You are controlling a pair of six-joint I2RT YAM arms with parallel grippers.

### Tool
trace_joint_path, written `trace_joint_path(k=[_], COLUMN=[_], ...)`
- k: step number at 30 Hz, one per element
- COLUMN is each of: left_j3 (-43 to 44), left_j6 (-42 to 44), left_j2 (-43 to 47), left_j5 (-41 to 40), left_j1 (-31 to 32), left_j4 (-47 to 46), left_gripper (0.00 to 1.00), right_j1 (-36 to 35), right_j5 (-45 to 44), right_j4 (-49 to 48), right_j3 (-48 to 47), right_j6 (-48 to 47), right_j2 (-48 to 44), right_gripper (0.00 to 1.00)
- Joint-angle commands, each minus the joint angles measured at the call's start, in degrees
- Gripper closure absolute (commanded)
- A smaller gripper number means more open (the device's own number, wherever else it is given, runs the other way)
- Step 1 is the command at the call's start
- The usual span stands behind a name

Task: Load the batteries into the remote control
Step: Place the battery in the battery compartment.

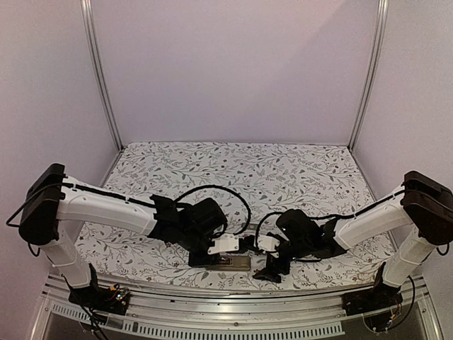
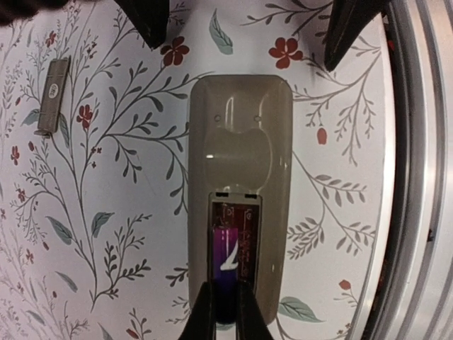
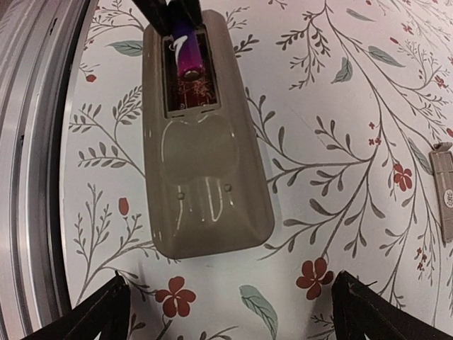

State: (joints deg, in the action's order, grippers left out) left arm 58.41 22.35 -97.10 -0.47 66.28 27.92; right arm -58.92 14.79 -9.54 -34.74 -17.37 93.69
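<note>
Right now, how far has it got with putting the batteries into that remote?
Done: the remote control lies back-up with its recess open; a grey piece, likely the cover, lies aside. In hand: the left gripper pinches a purple battery over one slot; the right gripper hangs open. Left: the neighbouring slot looks empty, and no second battery is in view.

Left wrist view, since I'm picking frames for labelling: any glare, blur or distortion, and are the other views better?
Left wrist: battery sharp, soft glare on the back of the remote control, table rail bowed by the lens. Right wrist: same glare and bowing. Top external: dim, purplish, remote control barely visible.
</note>
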Motion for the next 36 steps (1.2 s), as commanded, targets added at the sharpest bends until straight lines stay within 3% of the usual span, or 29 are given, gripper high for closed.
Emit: trace_joint_path(k=[1,12,36], left_j3=[-1.13,-1.98,3.83], left_j6=[-2.82,-1.19,-1.69], left_j2=[1.08,1.41,-4.49], left_j5=[-1.11,-5.22,-4.87], left_j1=[1.30,1.20,3.39], left_j4=[4.26,0.70,7.13], left_gripper=[1.00,1.00,1.00], right_j1=[-0.41,0.29,0.29], right_j5=[0.30,1.01,0.69], right_j4=[-3.39,-3.56,-3.64], right_j3=[2.48,5.62,6.47], right_j6=[0.49,2.13,5.87], right_j2=[-2.92,-9.45,-13.73], right_gripper=[0.02,0.02,0.02])
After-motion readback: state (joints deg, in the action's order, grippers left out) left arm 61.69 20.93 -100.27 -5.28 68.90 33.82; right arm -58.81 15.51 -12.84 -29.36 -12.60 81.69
